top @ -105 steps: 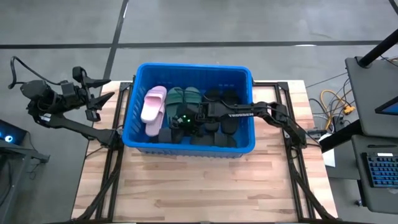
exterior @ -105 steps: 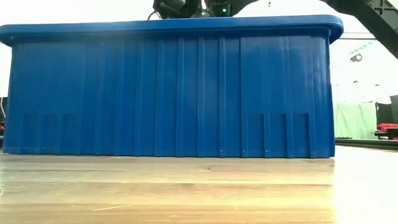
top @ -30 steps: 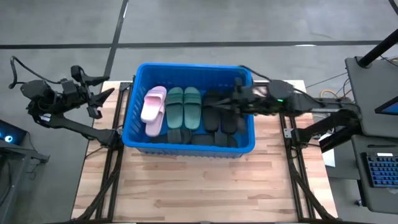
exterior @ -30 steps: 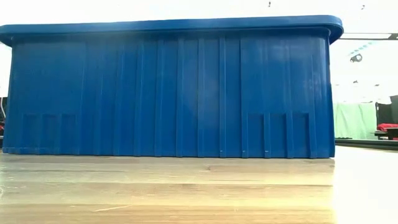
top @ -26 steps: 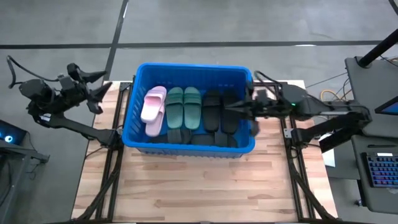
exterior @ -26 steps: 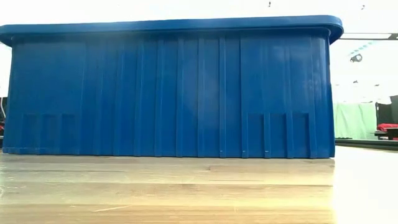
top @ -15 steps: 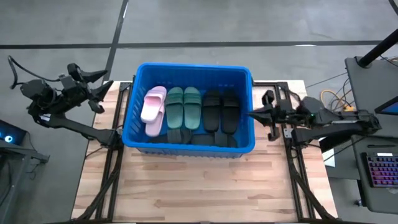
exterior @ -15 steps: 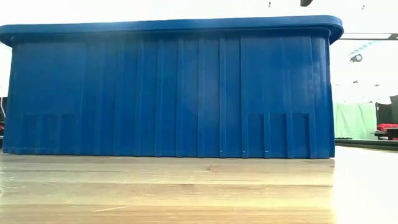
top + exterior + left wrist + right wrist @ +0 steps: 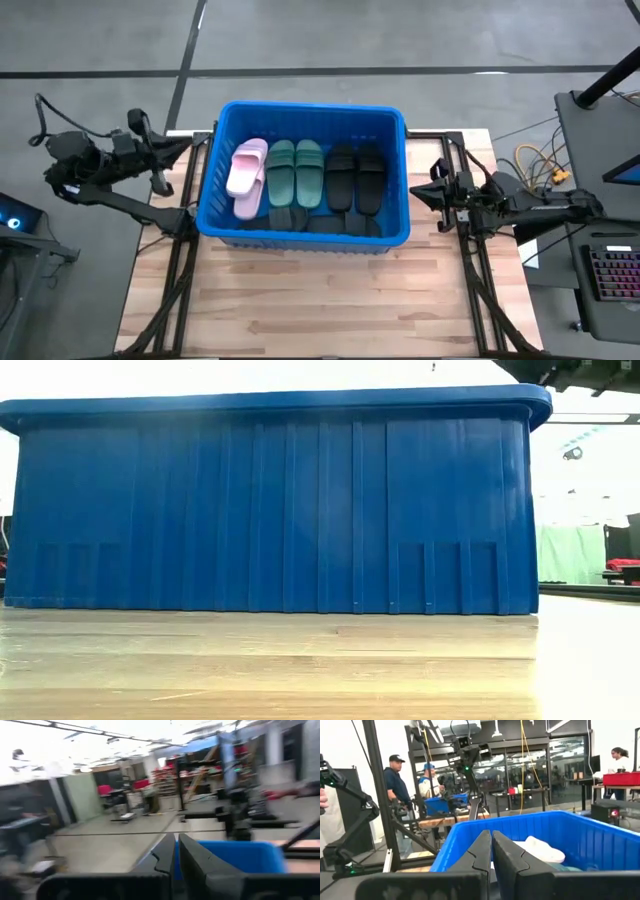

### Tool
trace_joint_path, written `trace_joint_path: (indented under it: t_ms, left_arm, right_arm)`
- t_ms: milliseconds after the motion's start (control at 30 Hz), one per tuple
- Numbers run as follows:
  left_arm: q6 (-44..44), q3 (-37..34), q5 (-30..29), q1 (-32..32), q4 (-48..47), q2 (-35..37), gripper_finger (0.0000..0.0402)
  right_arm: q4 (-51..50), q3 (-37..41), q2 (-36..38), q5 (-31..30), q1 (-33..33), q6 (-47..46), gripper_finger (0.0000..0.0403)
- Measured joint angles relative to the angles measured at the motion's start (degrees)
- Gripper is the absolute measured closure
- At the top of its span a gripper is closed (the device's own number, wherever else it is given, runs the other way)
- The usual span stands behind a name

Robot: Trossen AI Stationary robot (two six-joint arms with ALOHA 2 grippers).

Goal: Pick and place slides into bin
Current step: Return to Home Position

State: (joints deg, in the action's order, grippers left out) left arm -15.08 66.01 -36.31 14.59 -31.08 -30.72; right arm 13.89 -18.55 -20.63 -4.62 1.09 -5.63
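Filling the bright blue bin (image 9: pixel 310 106), the slides (image 9: pixel 300 175) lie strap-up in a row, toes all one way. The pink pair (image 9: pixel 246 175) sits askew at the end farthest from the right gripper (image 9: pixel 420 191) and nearest the left gripper (image 9: pixel 172 152). The green pair (image 9: pixel 295 170) lies next to it, and then the black pair (image 9: pixel 355 178), closest to the right gripper. Darker slides show beneath them, too dim to count. The bin is a deep crate with a thick rim and ribbed walls. It stands on the wooden table (image 9: pixel 300 660) between the two grippers.

The right gripper hangs just outside the bin wall and points at it. Its fingers (image 9: pixel 480 855) are pressed nearly together with nothing between them. Past their tips, the right wrist view shows the bin's inside and a pale slide (image 9: pixel 545 851). People stand in the room beyond. The left gripper waits off the bin's other end, aimed toward it. Its fingers (image 9: pixel 167 857) are also closed to a sliver and empty.

Three and a half seconds ago the right gripper reached deep into the bin over the black slides. One second ago it was at the rim. Half a second ago it was just clear of the wall, and it is now a little farther back. The black pair has lain uncovered since then, and no slide has shifted. The left arm has swung slightly toward the bin.
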Motion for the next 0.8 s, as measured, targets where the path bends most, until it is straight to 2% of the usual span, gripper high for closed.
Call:
trace_joint_path:
  t_ms: [67,167,300,467,667,800]
  left_arm:
    - [3.24,-0.15,2.15,0.01,-0.47,-0.24,0.0393]
    - [7.02,-1.44,2.36,0.02,-2.88,-0.23,0.0399]
    - [7.27,-5.98,2.83,0.02,-2.79,1.03,0.0400]
    - [7.73,-11.65,3.31,0.00,1.11,3.61,0.0401]
    - [8.84,-16.66,6.44,0.00,6.35,6.86,0.0401]
    - [8.88,-19.56,9.94,0.02,9.82,7.66,0.0401]
  right_arm:
    - [-0.01,1.39,1.96,0.00,-0.01,-0.10,0.0394]
    - [0.00,3.58,4.89,0.00,0.00,-3.35,0.0394]
    - [-0.48,6.32,8.47,-0.29,-0.01,-4.32,0.0394]
    - [-1.46,7.58,13.61,-2.17,-0.01,-1.38,0.0394]
    - [-10.81,5.76,19.04,-4.19,-0.01,-0.96,0.0394]
    - [-12.13,5.00,20.62,-5.42,-0.01,-0.90,0.0394]
